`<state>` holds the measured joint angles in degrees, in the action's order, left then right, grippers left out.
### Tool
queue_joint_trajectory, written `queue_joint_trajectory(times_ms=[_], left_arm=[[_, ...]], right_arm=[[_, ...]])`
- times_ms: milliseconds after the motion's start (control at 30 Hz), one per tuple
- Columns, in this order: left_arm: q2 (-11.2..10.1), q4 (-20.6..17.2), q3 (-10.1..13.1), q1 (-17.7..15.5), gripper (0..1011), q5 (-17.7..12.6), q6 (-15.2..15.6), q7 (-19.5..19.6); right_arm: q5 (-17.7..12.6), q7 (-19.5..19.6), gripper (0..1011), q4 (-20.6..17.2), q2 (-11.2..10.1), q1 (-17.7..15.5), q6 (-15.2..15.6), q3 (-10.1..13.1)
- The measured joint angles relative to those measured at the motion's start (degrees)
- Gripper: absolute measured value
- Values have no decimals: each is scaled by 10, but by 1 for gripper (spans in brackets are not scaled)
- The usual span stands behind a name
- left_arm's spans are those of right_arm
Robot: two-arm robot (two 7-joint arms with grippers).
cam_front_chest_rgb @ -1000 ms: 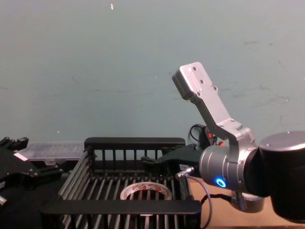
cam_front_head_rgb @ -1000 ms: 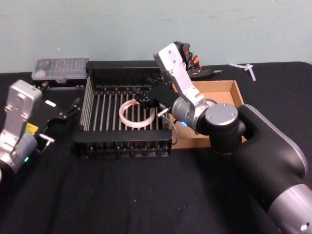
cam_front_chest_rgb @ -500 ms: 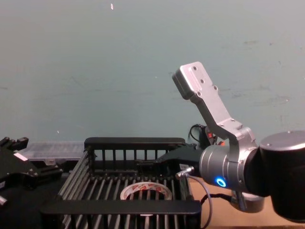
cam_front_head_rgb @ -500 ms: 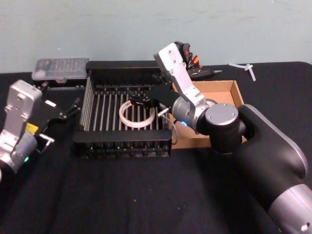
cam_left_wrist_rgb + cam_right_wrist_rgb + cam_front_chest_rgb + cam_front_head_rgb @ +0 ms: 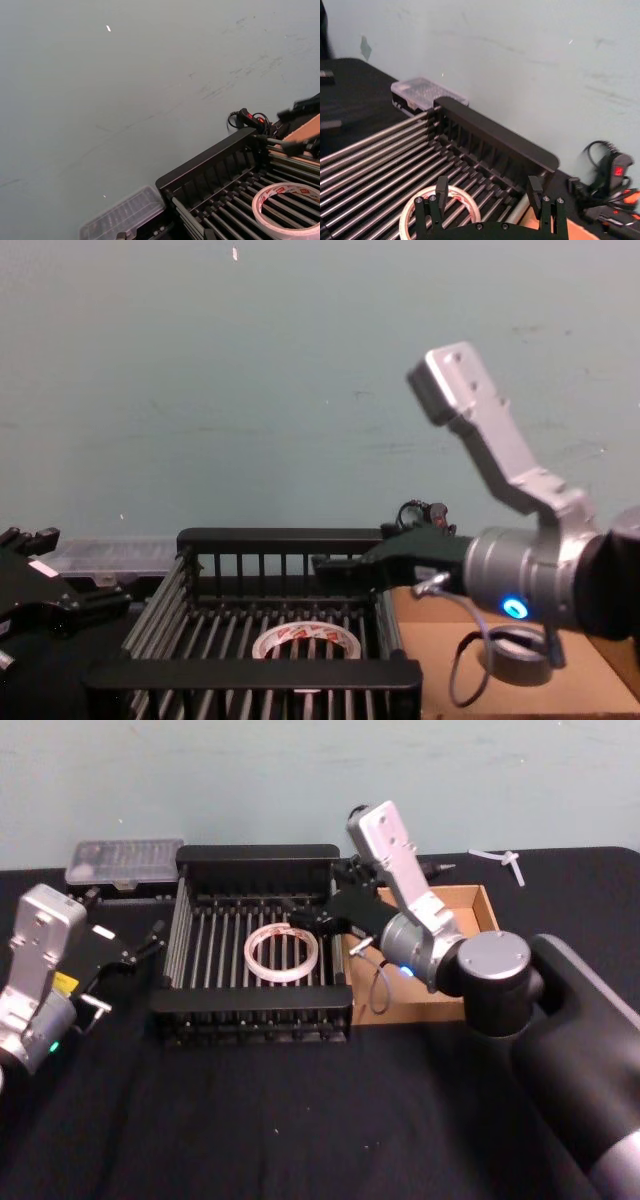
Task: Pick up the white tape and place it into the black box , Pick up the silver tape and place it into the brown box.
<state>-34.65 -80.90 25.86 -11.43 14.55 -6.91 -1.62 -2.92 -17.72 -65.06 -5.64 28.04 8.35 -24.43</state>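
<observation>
The white tape (image 5: pixel 283 952) lies flat on the barred floor of the black box (image 5: pixel 250 997), and its red-printed core shows in the chest view (image 5: pixel 305 639). My right gripper (image 5: pixel 298 924) hangs open over the box's right side, just past the ring's far right edge, holding nothing. In the right wrist view its fingers (image 5: pixel 441 188) stand wide apart above the white tape (image 5: pixel 440 207). The silver tape (image 5: pixel 525 668) sits in the brown box (image 5: pixel 470 904), partly behind my right arm. My left gripper (image 5: pixel 140 948) hangs open above the table left of the black box.
A clear plastic case (image 5: pixel 125 860) lies behind the black box's left corner. Black cables and a red-and-black tool (image 5: pixel 615 170) sit behind the brown box, and a small white plastic piece (image 5: pixel 505 860) lies at the far right. Black cloth covers the table.
My right gripper has pulled back to the right, from over the white tape towards the black box's right rim, and the wrist has swung right. The tape and left arm have not moved.
</observation>
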Motion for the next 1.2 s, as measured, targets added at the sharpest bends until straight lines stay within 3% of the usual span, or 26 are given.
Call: queue_joint_trajectory(times_ms=[333,567,833,1033,1200], left_arm=[[0,0,0,0,1002,0,0,0],[0,0,0,0,1001,0,0,0],[0,0,0,0,1001,0,0,0],[0,0,0,0,1001,0,0,0],[0,0,0,0,1001,0,0,0]], right_arm=[[-30,-5,1002,-132,-49,-60,13,41],[-45,18,1002,-212,-86,-115,11,83],[-44,59,1002,-245,-101,-164,1,128],[-30,84,1002,-238,-101,-193,-5,158],[-23,90,1002,-229,-100,-205,-5,168]])
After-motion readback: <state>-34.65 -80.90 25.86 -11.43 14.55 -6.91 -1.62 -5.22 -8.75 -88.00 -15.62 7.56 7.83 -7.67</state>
